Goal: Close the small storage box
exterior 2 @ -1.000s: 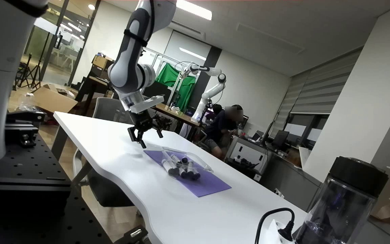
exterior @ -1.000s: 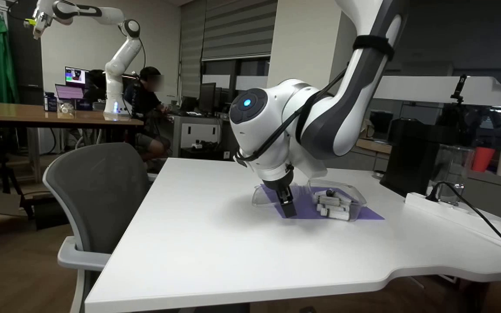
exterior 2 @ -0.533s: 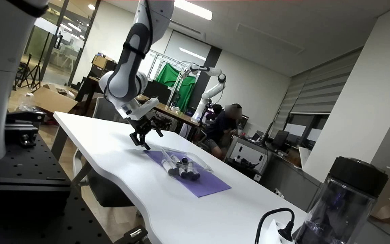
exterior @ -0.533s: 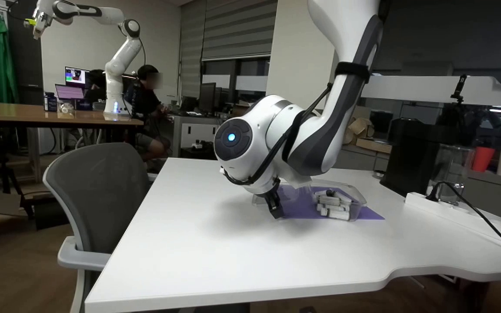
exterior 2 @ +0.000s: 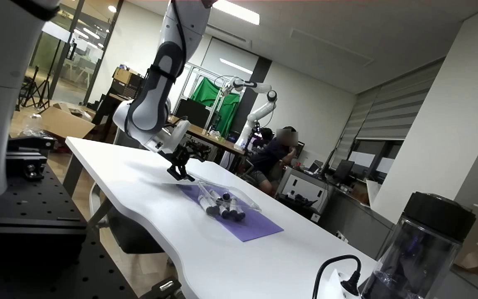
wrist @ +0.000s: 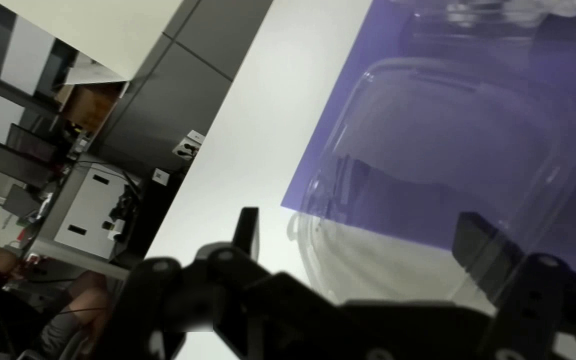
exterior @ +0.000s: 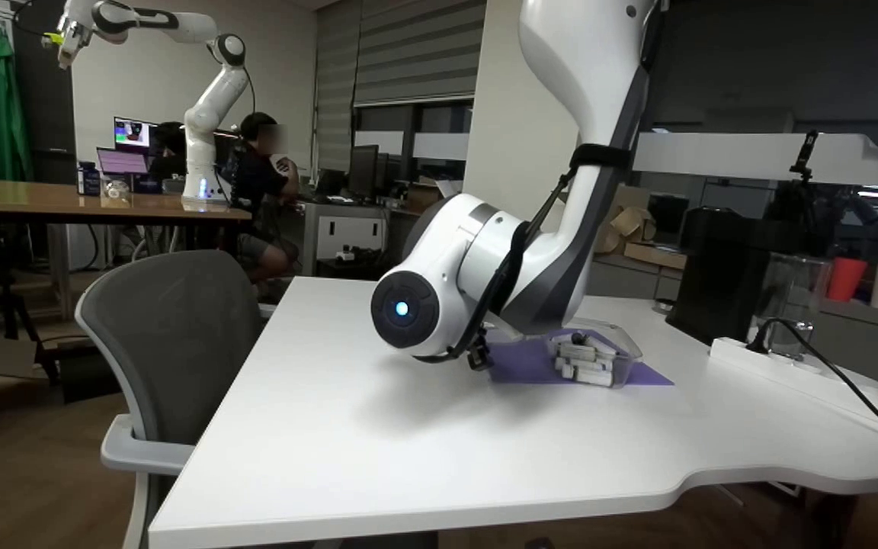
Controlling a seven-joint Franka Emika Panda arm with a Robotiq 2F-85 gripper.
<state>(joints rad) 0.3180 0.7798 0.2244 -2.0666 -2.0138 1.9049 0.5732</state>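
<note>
The small storage box is a clear plastic container standing open on a purple sheet. Its base (exterior: 625, 370) holds several white tubes (exterior: 588, 374) with dark caps; it also shows in an exterior view (exterior 2: 247, 200) and at the top of the wrist view (wrist: 473, 37). Its clear lid (wrist: 443, 125) lies folded out, partly past the sheet's edge. My gripper (wrist: 358, 214) is open and empty, low at the lid's outer end, also in an exterior view (exterior 2: 181, 174). One finger is beside the lid; the other shows through clear plastic. Contact cannot be told. The arm hides most of the gripper in an exterior view (exterior: 479, 358).
The purple sheet (exterior 2: 259, 230) lies on a white table (exterior: 378, 457). A white power strip (exterior: 812, 381) with a black cable and a clear jar with a black lid (exterior 2: 434, 232) stand near a table edge. A grey chair (exterior: 172, 343) is beside the table.
My wrist has dropped and tilted, moving left then down in an exterior view. The fingers have swung from pointing down to slanting toward the lid. The box and tubes have not visibly moved.
</note>
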